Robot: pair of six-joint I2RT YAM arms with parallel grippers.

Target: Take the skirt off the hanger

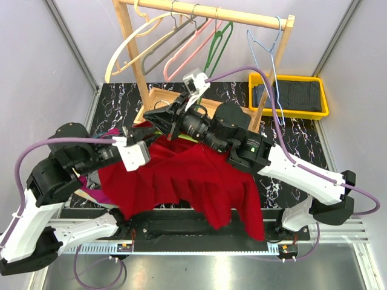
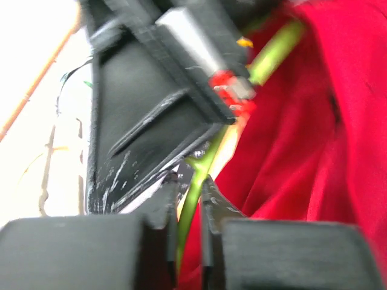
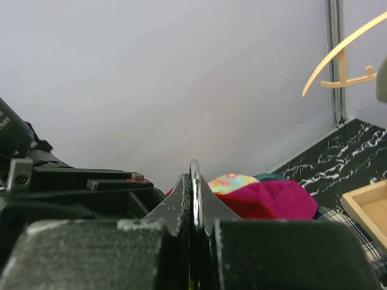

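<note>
The red skirt point(image 1: 193, 181) hangs in the air from its hanger, held up above the table by my grippers. In the left wrist view it fills the right side point(image 2: 302, 139). Its green hanger point(image 2: 199, 175) runs between the jaws of my left gripper point(image 2: 188, 205), which is shut on the hanger's bar at the skirt's upper left corner point(image 1: 140, 132). My right gripper point(image 1: 160, 115) is shut on the hanger's metal hook point(image 3: 195, 172), which stands upright between its closed jaws point(image 3: 195, 193). The two grippers are close together.
A wooden rack point(image 1: 199, 12) with several empty hangers stands at the back. A yellow bin point(image 1: 289, 93) holding dark cloth is at the back right. A wooden tray point(image 1: 160, 99) sits under the rack. A pile of coloured clothes point(image 3: 266, 196) lies at the left.
</note>
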